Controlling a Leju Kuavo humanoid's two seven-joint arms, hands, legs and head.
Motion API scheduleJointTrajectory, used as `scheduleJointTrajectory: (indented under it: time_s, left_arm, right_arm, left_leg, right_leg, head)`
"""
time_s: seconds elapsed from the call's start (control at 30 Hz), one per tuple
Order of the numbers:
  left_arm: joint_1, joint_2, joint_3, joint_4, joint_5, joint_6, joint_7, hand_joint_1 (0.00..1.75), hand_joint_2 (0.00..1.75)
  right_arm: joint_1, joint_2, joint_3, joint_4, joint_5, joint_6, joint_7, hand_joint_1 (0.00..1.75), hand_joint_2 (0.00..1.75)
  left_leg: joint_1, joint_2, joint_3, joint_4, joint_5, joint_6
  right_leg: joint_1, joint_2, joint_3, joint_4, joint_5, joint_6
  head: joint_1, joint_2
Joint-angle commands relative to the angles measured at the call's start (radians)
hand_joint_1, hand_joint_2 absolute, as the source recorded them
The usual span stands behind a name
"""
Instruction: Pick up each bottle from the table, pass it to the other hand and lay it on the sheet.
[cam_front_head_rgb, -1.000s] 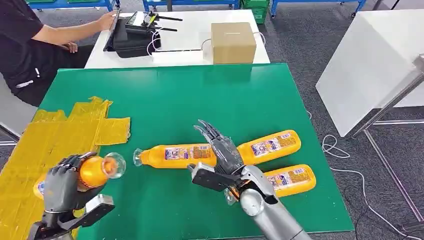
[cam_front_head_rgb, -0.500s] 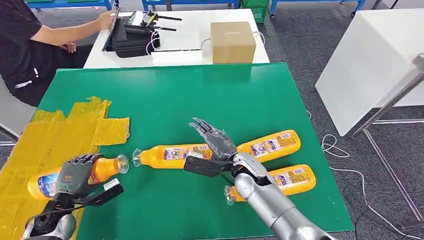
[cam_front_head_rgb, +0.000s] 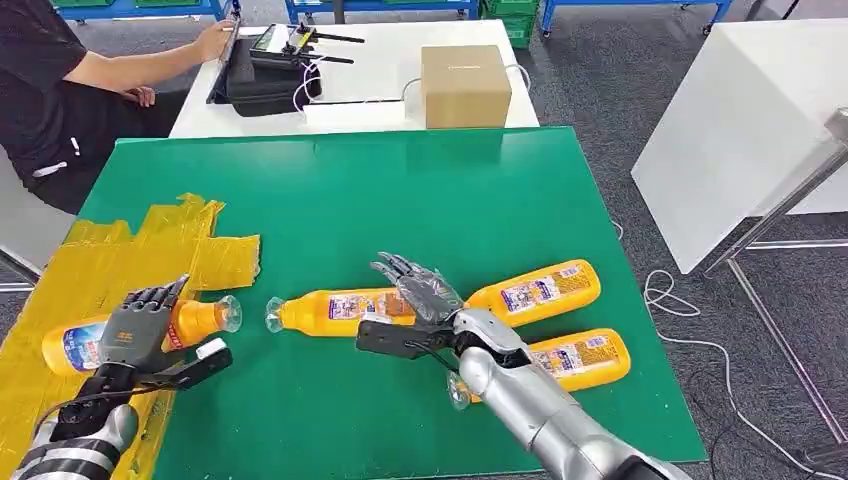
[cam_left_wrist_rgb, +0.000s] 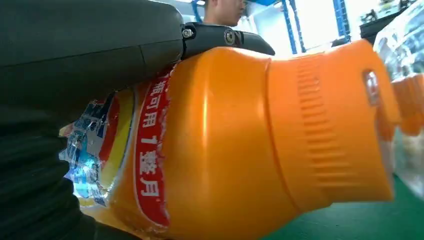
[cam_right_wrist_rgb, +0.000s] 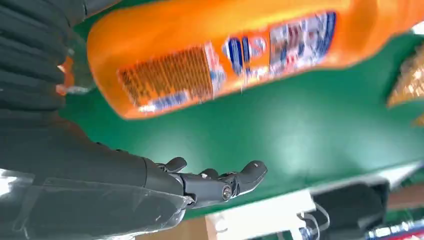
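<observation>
An orange bottle with a clear cap lies on the yellow sheet at the table's near left. My left hand rests open over it near the neck, fingers over the top; the left wrist view shows this bottle close up under my fingers. A second bottle lies on the green table in the middle. My right hand hovers over its far end, fingers spread and holding nothing. Two more bottles lie to the right. The right wrist view shows a bottle beyond my open fingers.
A person sits at the far left beside a white table with a black case and a cardboard box. Another white table stands to the right, with cables on the floor.
My left hand has lowered its bottle from above the table to lying flat on the yellow sheet. My right hand has drifted slightly left and lower over the middle bottle.
</observation>
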Motion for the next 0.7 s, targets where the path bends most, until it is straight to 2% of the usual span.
scheduleJointTrajectory:
  time_s: [0.03,0.3,0.43,0.53,0.57,0.6,0.7]
  left_arm:
    - [-0.024,0.051,-0.089,0.054,-0.004,-0.016,-0.053,0.00,0.00]
    - [0.017,0.042,-0.109,-0.045,0.086,-0.039,-0.139,0.00,0.00]
    - [0.014,0.013,-0.106,-0.069,0.164,-0.060,-0.201,0.00,0.00]
    - [0.009,-0.037,-0.088,-0.101,0.282,-0.092,-0.281,0.00,0.00]
    - [0.005,-0.052,-0.082,-0.110,0.319,-0.109,-0.304,0.00,0.00]
    - [-0.001,-0.072,-0.070,-0.122,0.369,-0.137,-0.325,0.00,0.00]
    - [-0.004,-0.085,-0.060,-0.135,0.408,-0.160,-0.345,0.00,0.00]
  right_arm:
    - [-0.101,0.042,0.097,0.237,0.017,0.009,0.023,0.00,1.75]
    - [-0.120,0.075,0.130,0.328,0.062,0.014,0.072,0.00,1.75]
    - [-0.132,0.099,0.142,0.398,0.096,0.024,0.130,0.00,1.75]
    - [-0.136,0.115,0.155,0.452,0.124,0.052,0.171,0.00,1.75]
    - [-0.134,0.117,0.153,0.461,0.125,0.057,0.172,0.14,1.75]
    - [-0.131,0.120,0.148,0.469,0.126,0.060,0.172,1.75,1.75]
    - [-0.128,0.121,0.144,0.473,0.126,0.063,0.172,1.75,1.75]
  left_leg:
    - [0.001,0.000,0.001,0.000,0.000,-0.001]
    - [0.001,0.000,0.000,0.000,0.000,0.000]
    - [0.001,-0.001,0.000,0.000,0.000,0.000]
    - [0.001,-0.003,0.000,-0.001,0.001,0.000]
    - [0.001,-0.004,0.000,-0.001,0.001,0.000]
    - [0.000,-0.003,0.000,0.000,0.001,0.000]
    - [0.000,-0.005,0.000,-0.001,0.001,0.000]
  right_leg:
    - [0.001,0.000,0.001,-0.001,0.000,0.000]
    - [0.001,0.000,0.000,-0.001,0.000,0.001]
    - [0.000,-0.002,0.000,0.000,0.000,0.001]
    - [0.000,-0.003,0.001,-0.001,0.000,0.001]
    - [0.001,-0.004,0.001,-0.001,0.000,0.001]
    - [0.000,-0.004,0.001,-0.001,0.000,0.001]
    - [0.001,-0.005,0.002,-0.002,0.000,0.001]
  head:
    - [0.000,0.000]
    - [0.000,0.000]
    - [0.000,0.000]
    - [0.000,0.000]
    - [0.000,0.000]
    - [0.000,0.000]
    - [0.000,0.000]
